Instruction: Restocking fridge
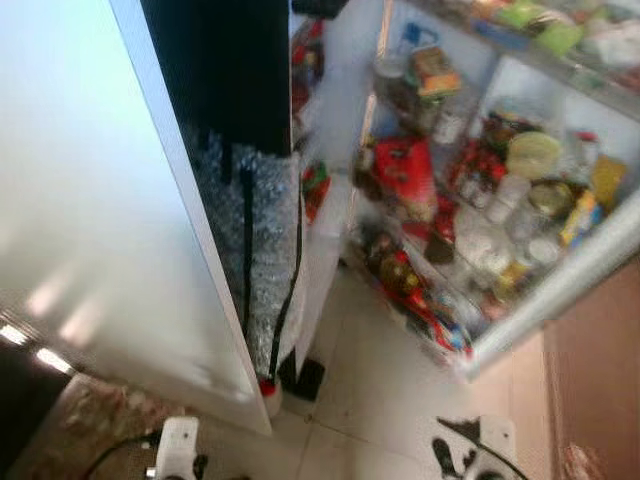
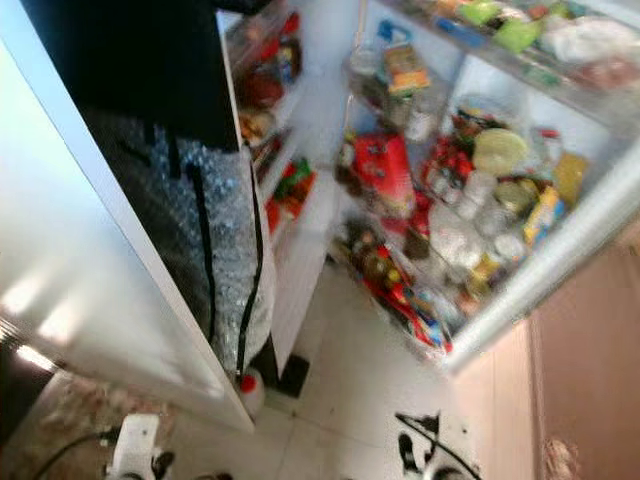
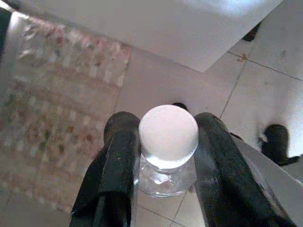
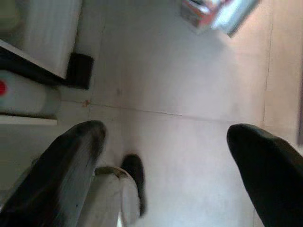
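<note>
The fridge point(image 1: 420, 60) stands open and takes up most of the head views. It is the landmark here. Its big white door point(image 1: 90, 230) swings out on the robot's left. The inside of the door has shelves point(image 2: 285, 195) with red and green packs on them. A dark panel point(image 1: 225, 70) with bubbly wrap point(image 1: 255, 250) under it sits between the door and the fridge body.

The fridge shelves point(image 1: 480, 190) are full. There are jars, tubs, a red bag point(image 1: 405, 165) and a yellow-green lid point(image 1: 533, 152). The view is blurry, so most of the food cannot be named.

The floor point(image 1: 380, 390) in front of the fridge is pale tile. A patterned rug point(image 3: 52, 109) lies on the floor beside the door. A small white bottle with a red cap point(image 2: 250, 388) stands on the floor at the foot of the fridge, by a black block point(image 1: 308, 378).

The left gripper point(image 3: 165, 156) hangs low over the floor, in front of the door. Its two black fingers point(image 3: 118, 161) press on both sides of a clear bottle point(image 3: 166, 177) with a white cap point(image 3: 168, 131). So the bottle is in the left gripper, not yet in the fridge.

The right gripper point(image 4: 175, 156) hangs over the tile in front of the fridge. Its fingers point(image 4: 260, 161) are wide apart and hold nothing.
</note>
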`<state>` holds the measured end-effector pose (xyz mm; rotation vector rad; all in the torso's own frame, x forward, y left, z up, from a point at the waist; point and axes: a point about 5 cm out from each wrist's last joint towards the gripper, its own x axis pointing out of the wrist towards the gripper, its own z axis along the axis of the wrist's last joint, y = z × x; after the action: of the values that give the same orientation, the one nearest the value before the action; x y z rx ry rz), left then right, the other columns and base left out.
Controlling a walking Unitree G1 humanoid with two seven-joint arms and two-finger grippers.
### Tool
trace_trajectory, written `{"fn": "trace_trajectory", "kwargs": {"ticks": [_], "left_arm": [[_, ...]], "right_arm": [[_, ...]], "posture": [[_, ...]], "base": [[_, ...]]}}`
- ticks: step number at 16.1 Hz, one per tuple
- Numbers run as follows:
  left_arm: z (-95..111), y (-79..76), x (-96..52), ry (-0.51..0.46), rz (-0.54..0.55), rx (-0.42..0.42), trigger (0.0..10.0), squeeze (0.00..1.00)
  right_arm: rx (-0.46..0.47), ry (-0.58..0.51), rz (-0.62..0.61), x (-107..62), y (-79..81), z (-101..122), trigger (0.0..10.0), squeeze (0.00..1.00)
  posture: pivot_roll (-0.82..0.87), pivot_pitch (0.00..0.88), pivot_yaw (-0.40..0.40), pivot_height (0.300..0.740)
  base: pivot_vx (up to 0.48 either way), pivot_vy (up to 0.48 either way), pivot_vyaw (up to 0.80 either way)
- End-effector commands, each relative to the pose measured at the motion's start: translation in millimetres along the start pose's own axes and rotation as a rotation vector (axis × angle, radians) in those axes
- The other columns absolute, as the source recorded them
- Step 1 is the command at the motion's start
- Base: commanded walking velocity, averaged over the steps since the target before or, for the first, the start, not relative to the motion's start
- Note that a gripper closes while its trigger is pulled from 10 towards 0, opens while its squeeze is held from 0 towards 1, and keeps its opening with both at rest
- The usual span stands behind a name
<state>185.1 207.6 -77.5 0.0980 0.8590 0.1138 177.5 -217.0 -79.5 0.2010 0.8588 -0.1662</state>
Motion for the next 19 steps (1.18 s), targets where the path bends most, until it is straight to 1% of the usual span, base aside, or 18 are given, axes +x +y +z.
{"fn": "trace_trajectory", "kwargs": {"ticks": [1,2,5,7,9,11,12,13,14,15,16,17,19], "left_arm": [[-9.7,-4.6,-2.2,0.034,-0.007,0.006,10.0,0.0],[-9.5,-4.4,-2.1,0.034,-0.003,0.009,10.0,0.0],[-7.8,-3.5,-1.7,0.028,0.007,0.005,10.0,0.0],[-6.9,-2.4,-1.5,0.026,0.015,0.01,10.0,0.0],[-6.3,-2.2,-1.3,0.024,0.016,0.008,10.0,0.0],[-5.2,-3.6,-1.2,0.016,0.011,-0.001,10.0,0.0],[-4.2,-4.9,-1.0,0.012,0.008,0.004,10.0,0.0],[-4.0,-4.9,-0.9,0.011,0.009,0.004,10.0,0.0],[-2.9,-5.5,-0.7,0.008,0.008,0.005,10.0,0.0],[-2.1,-5.7,-0.5,0.005,0.008,0.006,10.0,0.0],[-1.6,-5.7,-0.4,0.002,0.008,0.006,10.0,0.0],[-0.9,-5.8,-0.3,-0.001,0.009,0.007,10.0,0.0],[0.3,-6.2,-0.1,-0.007,0.006,0.008,10.0,0.0]], "right_arm": [[0.009,-0.001,-0.01,-1.3,-5.1,-1.0,10.0,0.0],[0.007,0.002,0.0,-1.1,-4.4,-0.6,10.0,0.0],[-0.004,-0.052,0.027,1.7,-0.9,13.2,10.0,0.0],[-0.051,-0.118,0.056,4.2,3.9,29.9,10.0,0.0],[-0.04,-0.149,0.056,5.2,4.7,38.4,10.0,0.0],[-0.038,-0.198,0.065,5.8,6.3,49.3,10.0,0.0],[-0.053,-0.267,0.077,5.5,7.6,63.1,10.0,0.0],[-0.055,-0.284,0.079,5.3,7.8,66.7,10.0,0.0],[-0.065,-0.396,0.079,2.7,7.5,87.7,10.0,0.0],[-0.083,-0.477,0.062,-0.5,6.7,101.4,10.0,0.0],[-0.089,-0.522,0.044,-2.6,5.7,108.8,10.0,0.0],[-0.093,-0.605,-0.002,-7.5,1.8,121.7,10.0,0.0],[-0.086,-0.72,-0.078,-16.7,-9.1,143.9,10.0,0.0]], "posture": [[-0.08,0.131,-0.024,0.74],[-0.08,0.134,-0.024,0.74],[-0.08,0.142,-0.024,0.74],[-0.09,0.151,-0.021,0.74],[-0.09,0.155,-0.019,0.74],[-0.09,0.157,-0.019,0.74],[-0.09,0.159,-0.017,0.74],[-0.09,0.159,-0.017,0.74],[-0.09,0.158,-0.017,0.74],[-0.09,0.158,-0.016,0.74],[-0.09,0.158,-0.017,0.74],[-0.1,0.158,-0.016,0.74],[-0.1,0.158,-0.014,0.74]], "base": [[0.0,-0.322,0.8],[0.0,-0.322,0.0],[0.0,-0.314,0.0],[0.0,0.0,0.79],[0.0,0.0,0.67],[0.0,0.0,0.0],[0.0,0.0,0.0],[0.0,0.0,0.0],[0.0,0.0,0.0],[0.0,0.0,0.0],[0.0,0.0,0.0],[0.0,0.0,0.0],[0.0,0.0,0.0]]}}
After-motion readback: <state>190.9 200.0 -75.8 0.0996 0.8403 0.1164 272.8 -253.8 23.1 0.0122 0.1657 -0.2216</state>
